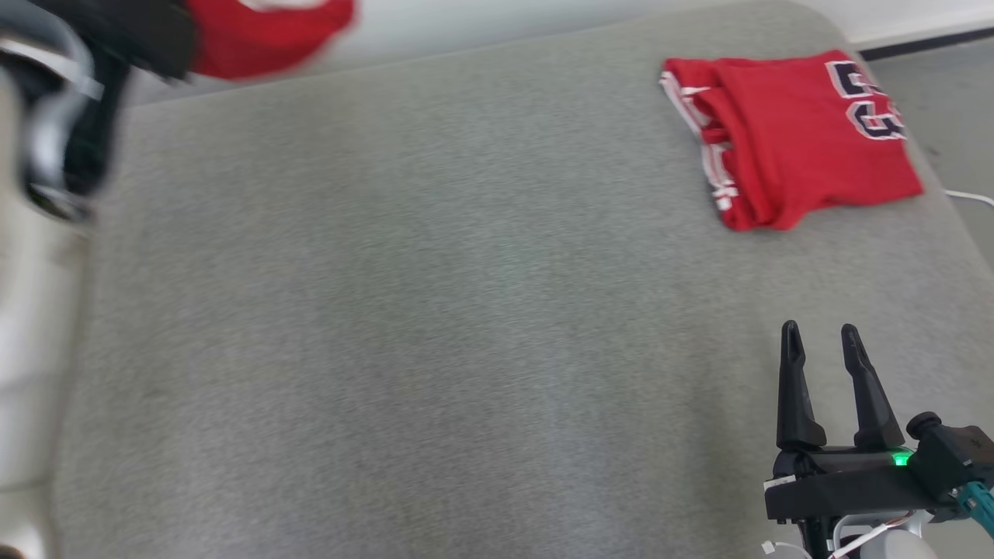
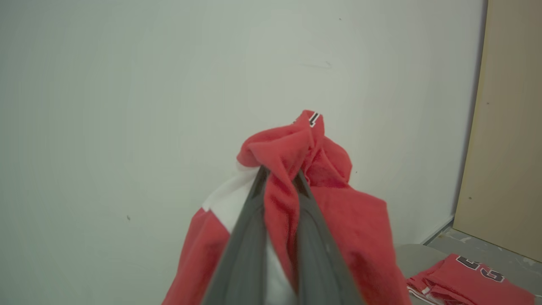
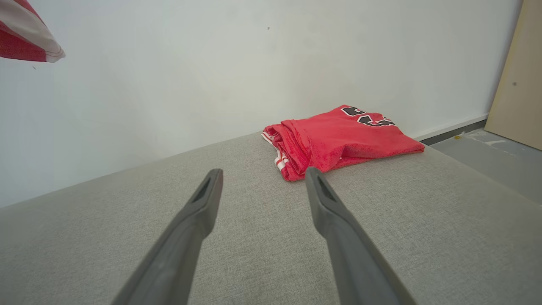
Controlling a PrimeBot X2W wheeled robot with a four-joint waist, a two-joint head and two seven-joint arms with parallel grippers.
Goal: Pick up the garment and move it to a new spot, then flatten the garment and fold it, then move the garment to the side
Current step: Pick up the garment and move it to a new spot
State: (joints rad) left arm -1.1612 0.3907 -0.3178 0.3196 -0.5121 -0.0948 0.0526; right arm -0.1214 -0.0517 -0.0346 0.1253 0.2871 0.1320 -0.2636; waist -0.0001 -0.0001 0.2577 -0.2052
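Near right, the right tool (image 1: 819, 328) hangs wide and empty over the grey surface (image 1: 435, 310). Far left, the left tool (image 2: 280, 173) pinches a bunched fold of the garment (image 2: 360, 228), held clear of the surface. Red with white panels, it looks light, soft and limp, best taken by an edge. A folded jersey (image 1: 800, 132) lies far right

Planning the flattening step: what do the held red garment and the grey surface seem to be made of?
Held red garment: looks like soft, matte knit fabric with white panels; it bunches and drapes limply from the left hand. Grey surface: seemingly woven upholstery cloth, matte, showing a fine flecked weave.
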